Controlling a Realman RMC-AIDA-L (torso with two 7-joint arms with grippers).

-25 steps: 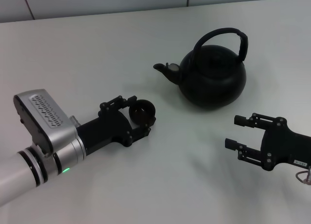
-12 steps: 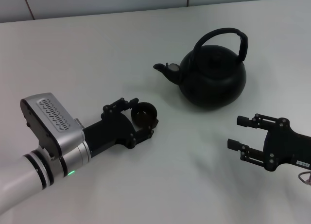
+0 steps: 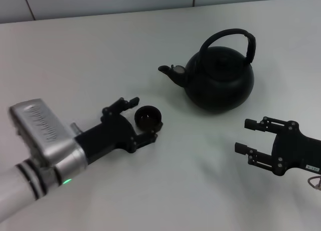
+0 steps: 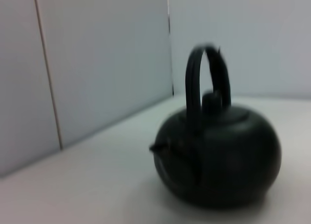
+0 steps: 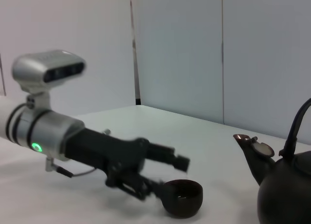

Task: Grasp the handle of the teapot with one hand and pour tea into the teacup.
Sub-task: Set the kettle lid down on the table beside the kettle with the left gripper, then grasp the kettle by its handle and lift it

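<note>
Head view: the teapot (image 3: 219,79) stands upright on the white table (image 3: 90,55), its short spout (image 3: 169,71) pointing toward 9 o'clock and its arched handle (image 3: 231,38) raised over the lid, untouched. The teacup (image 3: 148,117) sits on the table at about 7 o'clock from the teapot, well apart from it. The left gripper (image 3: 141,119) lies low at the cup, its 2 fingers spread wide, 1 on either side of the cup and neither closed on it. The right gripper (image 3: 252,137) hovers at about 5 o'clock from the teapot, fingers released and holding nothing. Right wrist view: the cup (image 5: 182,198) rests just beyond the left gripper's fingertips.
</note>
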